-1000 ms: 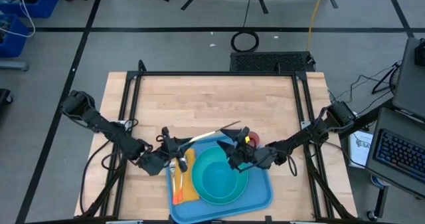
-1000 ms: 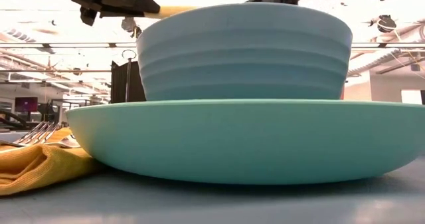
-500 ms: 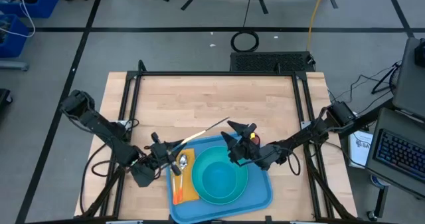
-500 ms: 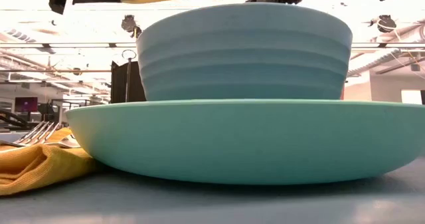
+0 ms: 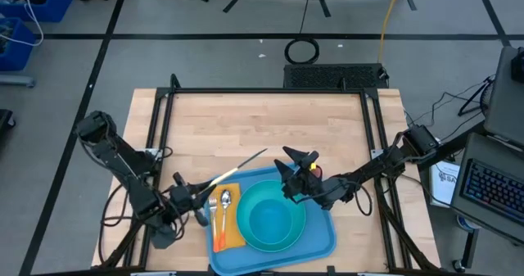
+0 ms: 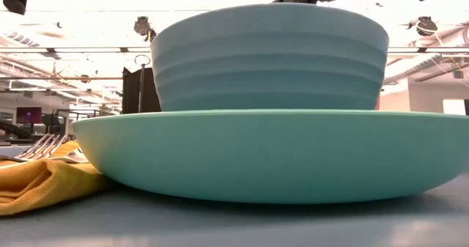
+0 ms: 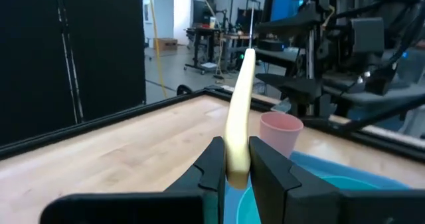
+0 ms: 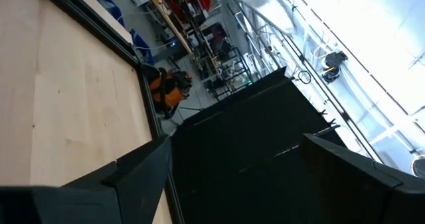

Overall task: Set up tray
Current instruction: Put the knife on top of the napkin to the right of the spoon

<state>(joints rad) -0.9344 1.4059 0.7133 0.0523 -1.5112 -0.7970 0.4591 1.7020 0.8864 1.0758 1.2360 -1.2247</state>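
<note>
Teal fills the low view: a ribbed bowl (image 6: 270, 55) sits in a wide plate (image 6: 271, 155) on the blue tray (image 5: 323, 243), which lies at the near edge of the wooden surface (image 5: 246, 124). Beside the plate, a yellow napkin (image 5: 230, 227) carries a fork (image 5: 214, 214) and a spoon (image 5: 224, 201). Over the last second the left gripper (image 7: 233, 174), its fingers pinching a long cream utensil (image 7: 239, 111), has drawn back from over the napkin to the tray's left rim. That utensil probably has yet to be laid down. Farther back, the right gripper (image 5: 296, 163) hovers with fingers spread wide above the tray's far edge, near a pink cup (image 7: 281, 131). Cutlery already on the napkin leaves room on its right side.
</note>
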